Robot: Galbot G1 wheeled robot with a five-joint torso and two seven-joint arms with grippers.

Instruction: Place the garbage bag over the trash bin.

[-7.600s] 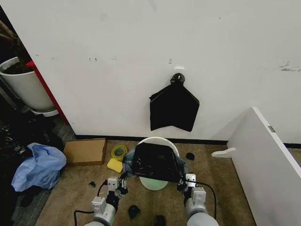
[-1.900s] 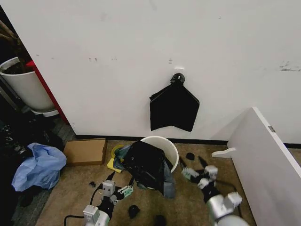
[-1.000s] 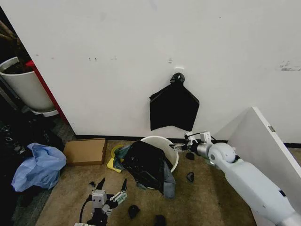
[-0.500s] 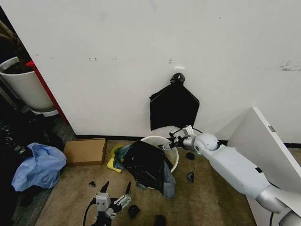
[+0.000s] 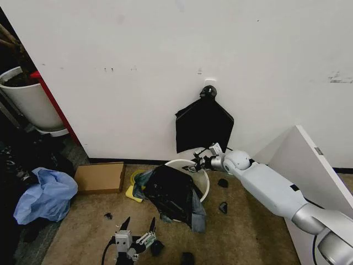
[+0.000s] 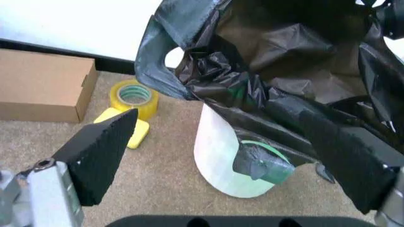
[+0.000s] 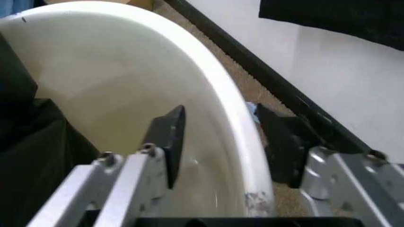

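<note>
The cream-white trash bin point(image 5: 203, 178) stands on the carpet by the wall. The glossy black garbage bag point(image 5: 174, 193) is draped lopsidedly over its near side, leaving the far rim bare. My right gripper point(image 5: 197, 164) is at that far rim. In the right wrist view it point(image 7: 221, 127) is open and straddles the trash bin rim point(image 7: 215, 80), one finger inside and one outside. My left gripper point(image 5: 138, 227) hangs low in front of the bin, open and holding nothing. In the left wrist view the garbage bag point(image 6: 284, 61) bunches over the trash bin point(image 6: 218, 156) between the spread fingers point(image 6: 101, 156).
A flat black bag bundle point(image 5: 204, 126) hangs on the wall above the bin. A white board point(image 5: 314, 187) leans at the right. Cardboard box point(image 5: 100, 176), tape roll point(image 5: 139, 178) and yellow sponge point(image 5: 134, 194) lie left of the bin. A blue plastic heap point(image 5: 47, 193) and a big tub point(image 5: 27, 99) are far left.
Both grippers have let go of the bag, which now sags over the bin's near side. The right arm swung out to the far rim. The left gripper drew back and opened.
</note>
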